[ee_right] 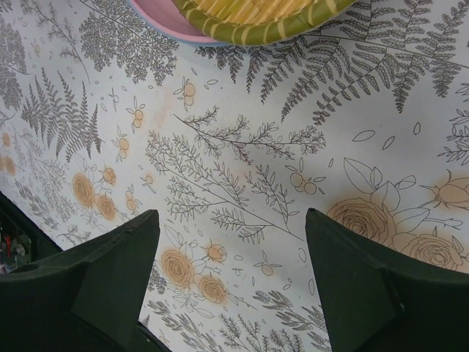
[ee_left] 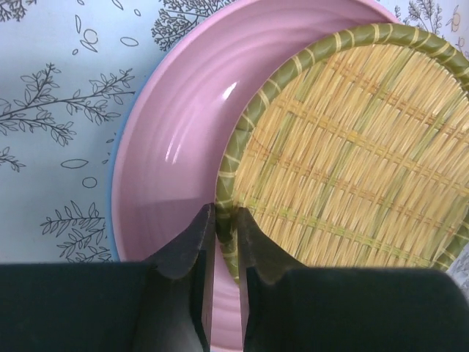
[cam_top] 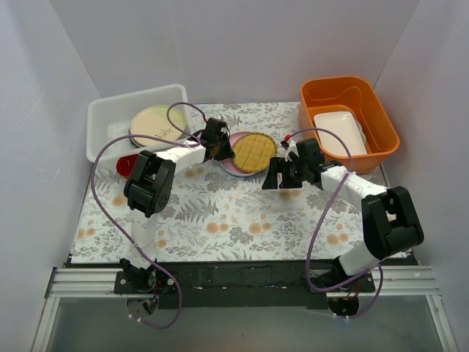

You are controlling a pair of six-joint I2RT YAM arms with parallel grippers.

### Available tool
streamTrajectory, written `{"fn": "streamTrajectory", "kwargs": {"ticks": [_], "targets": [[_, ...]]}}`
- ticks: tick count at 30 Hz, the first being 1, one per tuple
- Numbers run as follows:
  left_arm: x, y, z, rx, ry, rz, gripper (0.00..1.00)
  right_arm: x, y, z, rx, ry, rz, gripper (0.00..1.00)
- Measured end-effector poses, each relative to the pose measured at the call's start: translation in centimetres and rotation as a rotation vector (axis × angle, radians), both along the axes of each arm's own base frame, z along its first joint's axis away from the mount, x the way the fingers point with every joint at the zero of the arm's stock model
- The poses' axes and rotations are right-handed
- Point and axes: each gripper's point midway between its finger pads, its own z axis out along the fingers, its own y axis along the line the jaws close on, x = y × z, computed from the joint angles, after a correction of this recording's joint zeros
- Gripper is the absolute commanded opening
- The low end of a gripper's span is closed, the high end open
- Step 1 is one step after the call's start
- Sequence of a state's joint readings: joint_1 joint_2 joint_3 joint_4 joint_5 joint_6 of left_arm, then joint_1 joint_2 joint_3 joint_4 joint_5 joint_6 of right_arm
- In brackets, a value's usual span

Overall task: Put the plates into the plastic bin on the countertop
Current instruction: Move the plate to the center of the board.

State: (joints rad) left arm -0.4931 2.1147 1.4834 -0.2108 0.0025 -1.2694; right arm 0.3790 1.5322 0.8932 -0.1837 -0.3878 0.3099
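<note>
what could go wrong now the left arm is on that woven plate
1. The left fingers pinch only the rim of the woven plate, so it may tilt or slip when lifted.
2. It rests on the pink plate, which could get dragged along.

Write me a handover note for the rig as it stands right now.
Left gripper: shut on the rim of the woven plate, which lies on the pink plate in the middle of the countertop.
Right gripper: open, empty, above the countertop beside that stack.
Done: pale yellow plate in the plastic bin.
Left: woven plate, then those beneath it, into the bin.
</note>
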Motion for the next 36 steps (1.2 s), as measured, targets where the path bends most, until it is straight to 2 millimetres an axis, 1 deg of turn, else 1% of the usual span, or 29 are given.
{"fn": "streamTrajectory", "kwargs": {"ticks": [2, 11, 15, 22, 24, 27, 32, 33, 36], "targets": [[0.0, -0.1, 0.2, -0.015, -0.004, 0.003, 0.00, 0.0, 0.0, 0.0, 0.001, -0.001, -0.001, 0.88], [-0.4, -0.1, 0.3, -0.027, -0.006, 0.007, 0.00, 0.4, -0.3, -0.2, -0.017, -0.010, -0.026, 0.88], [-0.8, 0.1, 0.2, -0.023, -0.001, 0.001, 0.00, 0.7, -1.1, -0.3, -0.035, -0.027, -0.079, 0.88], [-2.2, 0.0, -0.2, -0.057, 0.006, -0.025, 0.00, 1.4, -2.4, 0.7, -0.030, -0.091, -0.178, 0.88], [-2.9, 0.1, -0.1, -0.071, 0.005, -0.033, 0.00, 1.6, -2.5, 0.9, -0.027, -0.101, -0.192, 0.87], [-4.6, 0.1, -0.4, -0.084, 0.019, -0.044, 0.00, 1.9, -2.6, 1.1, -0.022, -0.112, -0.211, 0.88], [-7.9, -0.3, -0.6, -0.102, 0.050, -0.081, 0.00, 2.1, -2.5, 1.1, -0.010, -0.118, -0.220, 0.87], [-8.7, -0.4, -0.7, -0.105, 0.057, -0.091, 0.00, 2.2, -2.4, 1.2, -0.003, -0.125, -0.224, 0.83], [-10.9, -0.6, -0.5, -0.107, 0.074, -0.122, 0.00, 2.1, -2.4, 0.9, 0.010, -0.125, -0.232, 0.78]]}}
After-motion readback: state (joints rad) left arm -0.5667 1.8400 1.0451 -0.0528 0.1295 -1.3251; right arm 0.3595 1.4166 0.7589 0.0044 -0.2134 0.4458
